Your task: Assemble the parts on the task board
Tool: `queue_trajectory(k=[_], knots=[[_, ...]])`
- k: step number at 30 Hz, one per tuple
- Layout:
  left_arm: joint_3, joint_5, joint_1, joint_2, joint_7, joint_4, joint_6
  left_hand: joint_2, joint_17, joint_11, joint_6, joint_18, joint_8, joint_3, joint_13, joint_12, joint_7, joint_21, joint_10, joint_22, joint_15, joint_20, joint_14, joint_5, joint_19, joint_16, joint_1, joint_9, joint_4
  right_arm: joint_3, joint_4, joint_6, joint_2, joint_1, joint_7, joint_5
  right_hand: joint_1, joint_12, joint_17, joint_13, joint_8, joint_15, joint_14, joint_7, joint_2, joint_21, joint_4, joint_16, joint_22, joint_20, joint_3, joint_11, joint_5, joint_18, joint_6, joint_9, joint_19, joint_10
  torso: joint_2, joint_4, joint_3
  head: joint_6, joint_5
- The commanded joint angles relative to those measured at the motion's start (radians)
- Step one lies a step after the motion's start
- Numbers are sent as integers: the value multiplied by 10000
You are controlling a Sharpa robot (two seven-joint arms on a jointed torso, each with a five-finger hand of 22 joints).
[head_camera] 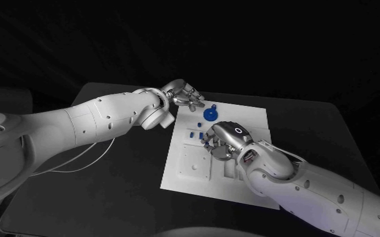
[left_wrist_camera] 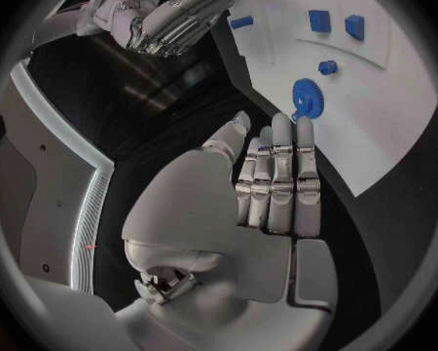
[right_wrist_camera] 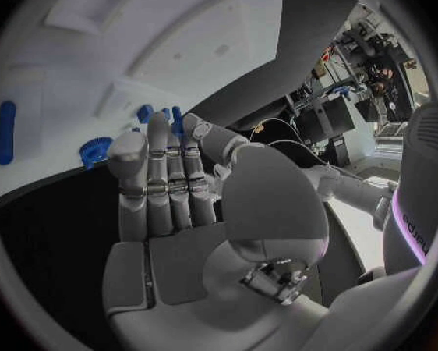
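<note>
The white task board (head_camera: 252,117) lies in the middle of the black table. A blue gear (head_camera: 210,114) sits near its far end, and small blue parts (head_camera: 195,135) lie by its left edge. My left hand (head_camera: 184,95) hovers at the board's far left corner, just short of the gear (left_wrist_camera: 304,96), with its fingers (left_wrist_camera: 276,171) straight and nothing in them. My right hand (head_camera: 225,138) is over the middle of the board, its fingers (right_wrist_camera: 165,175) curled in close to a small blue part. Beyond them lie the gear (right_wrist_camera: 95,150) and a blue bar (right_wrist_camera: 5,132).
Two blue square parts (left_wrist_camera: 319,20) and a small blue peg (left_wrist_camera: 326,67) stand on the board (left_wrist_camera: 375,109) nearer to me than the gear. A white cable (head_camera: 83,163) trails over the table under my left arm. Bare black table surrounds the board.
</note>
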Motion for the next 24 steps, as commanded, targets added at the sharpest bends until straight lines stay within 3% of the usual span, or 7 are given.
queue_trajectory(k=[1,8,15,17,18,20,24], knots=[[8,-91,11,32,194,-1,558,13,-12,4,-68,-22,-27,-4,-12,-50,16,8,-88,19,10,19,-86,28,-54,-55,77,6,-37,-41,-20,73,32,-94,180,-413,14,36,14,36,-7,2,83,3,93,30,-66,-47,806,-15,-5,-165,27,204,13,12,60,258,-4,-22,1,-20,42],[8,-104,10,44,282,-29,666,29,-12,10,-70,-18,-25,-16,-11,-46,18,8,-104,33,16,28,-88,12,-65,-51,46,7,-34,-84,-49,-646,69,-356,38,-822,7,37,25,36,-6,-9,105,-8,71,43,-111,-51,807,-23,40,-171,27,205,37,21,76,284,-2,-23,-2,-96,297],[6,-120,9,38,338,-71,662,24,-12,11,-75,-18,-27,-24,-12,-47,19,6,-108,31,17,31,-88,5,-66,-50,32,7,-29,-99,-108,-1293,74,-573,-99,-1311,2,36,37,35,-10,-20,134,-24,-6,41,-98,-59,804,-34,157,-183,27,209,92,25,98,332,-3,-7,7,-166,461],[6,-130,8,35,355,-79,668,24,-12,11,-75,-18,-27,-24,-12,-47,19,6,-108,31,17,31,-88,5,-66,-50,32,7,-29,-112,-119,-1386,63,-606,-109,-1426,5,36,37,34,-9,-22,144,-28,-19,47,-84,-64,805,-36,175,-185,28,208,103,25,106,337,-2,-17,-5,-197,479],[6,-136,8,33,375,-85,685,35,-13,11,-77,-16,-26,-29,-11,-44,19,4,-109,25,18,34,-90,-1,-62,-48,19,8,-21,-141,-128,-1469,50,-623,-132,-1584,17,27,33,31,-15,-29,167,-35,-66,63,-44,-84,812,-40,230,-190,29,205,114,19,124,346,-3,-17,-9,-300,390],[6,-144,7,30,404,-88,705,31,-14,11,-78,-18,-25,-41,-11,-46,11,-3,-118,14,20,39,-92,-2,-66,-48,-7,8,-5,-200,-139,-1552,15,-640,-162,-1745,30,35,31,33,-9,-26,162,-37,-83,54,-41,-95,809,-42,258,-188,27,207,126,20,120,353,-3,-20,-12,-234,364],[6,-173,7,15,425,-90,719,31,-14,11,-78,-18,-25,-41,-11,-46,11,-3,-118,14,20,39,-92,-2,-66,-48,-7,8,-5,-269,-150,-1697,-62,-698,-186,-1892,44,35,25,33,-13,-35,193,-46,-178,35,83,-118,803,-48,338,-201,27,208,162,17,122,387,-1,-20,-14,-266,462]])
